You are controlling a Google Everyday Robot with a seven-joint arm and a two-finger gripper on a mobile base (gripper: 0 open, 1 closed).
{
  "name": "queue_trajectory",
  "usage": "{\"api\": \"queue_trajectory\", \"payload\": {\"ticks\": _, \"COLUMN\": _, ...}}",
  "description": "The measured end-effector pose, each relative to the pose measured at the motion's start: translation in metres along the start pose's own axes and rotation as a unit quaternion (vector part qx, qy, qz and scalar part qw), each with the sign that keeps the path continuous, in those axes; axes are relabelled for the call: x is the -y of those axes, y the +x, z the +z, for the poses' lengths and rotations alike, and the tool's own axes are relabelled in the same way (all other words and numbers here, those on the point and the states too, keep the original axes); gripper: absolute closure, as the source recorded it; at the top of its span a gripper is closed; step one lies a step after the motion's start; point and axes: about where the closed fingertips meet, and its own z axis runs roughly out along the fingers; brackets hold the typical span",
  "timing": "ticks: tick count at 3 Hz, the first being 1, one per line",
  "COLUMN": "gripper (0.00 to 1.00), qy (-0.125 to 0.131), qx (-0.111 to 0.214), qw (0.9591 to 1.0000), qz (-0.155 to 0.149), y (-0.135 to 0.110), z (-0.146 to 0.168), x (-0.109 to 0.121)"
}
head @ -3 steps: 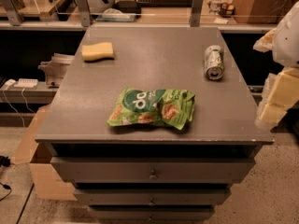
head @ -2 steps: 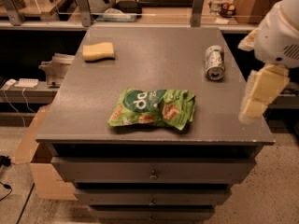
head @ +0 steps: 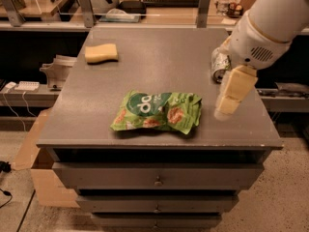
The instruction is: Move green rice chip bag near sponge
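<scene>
Front edge: grey drawer unit (head: 157,180), drawers shut; cardboard box (head: 38,175) on floor beside it, camera-left.

Green rice chip bag (head: 157,111) lies flat on the tabletop (head: 159,42), near front edge, approx. centre. Nothing touching it.

Gripper (head: 231,93) hangs just camera-right of the bag, pointing down, tip well above the tabletop, apart from the bag. Open vs. closed: can't tell from this view. It holds nothing.

Behind the gripper, partly hidden by the arm: silver-green drink can (head: 218,65) lying on its side, w/ no role in the task.

Far camera-left corner: sponge (head: 101,52), well apart from the bag – most of the tabletop between them.

Status (judgement): approach only. Bag not grasped, not lifted, not moved. Left to do – close on bag, carry or slide it back and camera-left, put it down by the sponge.
</scene>
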Motion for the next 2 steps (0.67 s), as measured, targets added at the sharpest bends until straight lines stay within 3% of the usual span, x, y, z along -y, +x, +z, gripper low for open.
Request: {"api": "queue_trajectory", "payload": {"ticks": 2, "gripper": 0.0, "qy": -0.045, "qx": 0.02, "qw": 0.9988, "qz": -0.006, "y": -0.034, "z": 0.051, "x": -0.005}}
